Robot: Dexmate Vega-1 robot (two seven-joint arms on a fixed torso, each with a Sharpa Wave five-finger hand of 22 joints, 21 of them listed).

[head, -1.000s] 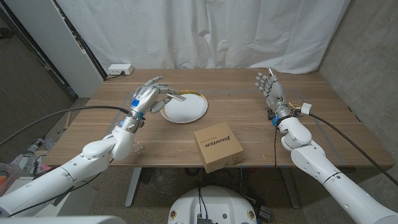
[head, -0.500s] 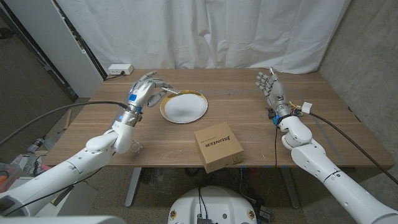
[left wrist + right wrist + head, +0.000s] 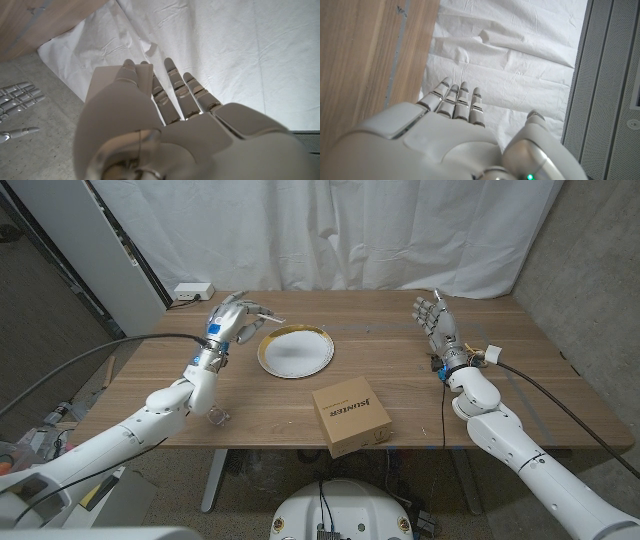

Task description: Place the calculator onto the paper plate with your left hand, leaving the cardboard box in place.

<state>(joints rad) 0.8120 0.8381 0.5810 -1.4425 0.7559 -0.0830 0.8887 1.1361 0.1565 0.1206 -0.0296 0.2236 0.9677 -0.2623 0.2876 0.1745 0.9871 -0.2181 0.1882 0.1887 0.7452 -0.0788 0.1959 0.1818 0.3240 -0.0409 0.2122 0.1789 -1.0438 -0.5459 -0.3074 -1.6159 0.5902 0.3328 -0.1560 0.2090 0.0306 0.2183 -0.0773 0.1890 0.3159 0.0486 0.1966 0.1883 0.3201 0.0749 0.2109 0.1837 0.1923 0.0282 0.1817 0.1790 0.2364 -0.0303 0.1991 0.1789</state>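
Note:
The white paper plate [image 3: 296, 351] with a gold rim lies at the table's middle, towards the back. My left hand [image 3: 232, 320] is raised just beyond the plate's far left rim and holds the thin flat calculator [image 3: 266, 314], whose end sticks out towards the plate. In the left wrist view the calculator [image 3: 107, 80] shows as a pale slab behind the fingers [image 3: 172, 85]. The brown cardboard box [image 3: 350, 416] sits near the front edge. My right hand [image 3: 432, 318] is held about level at the back right, pointing to the back, fingers apart and holding nothing.
A white power strip [image 3: 192, 292] lies at the table's back left corner. A white curtain [image 3: 350, 230] hangs behind the table. A cable [image 3: 530, 385] runs along my right arm.
My left hand has carried the calculator from over the plate's left rim back and to the left, away from the plate. The right hand, plate and box have not moved.

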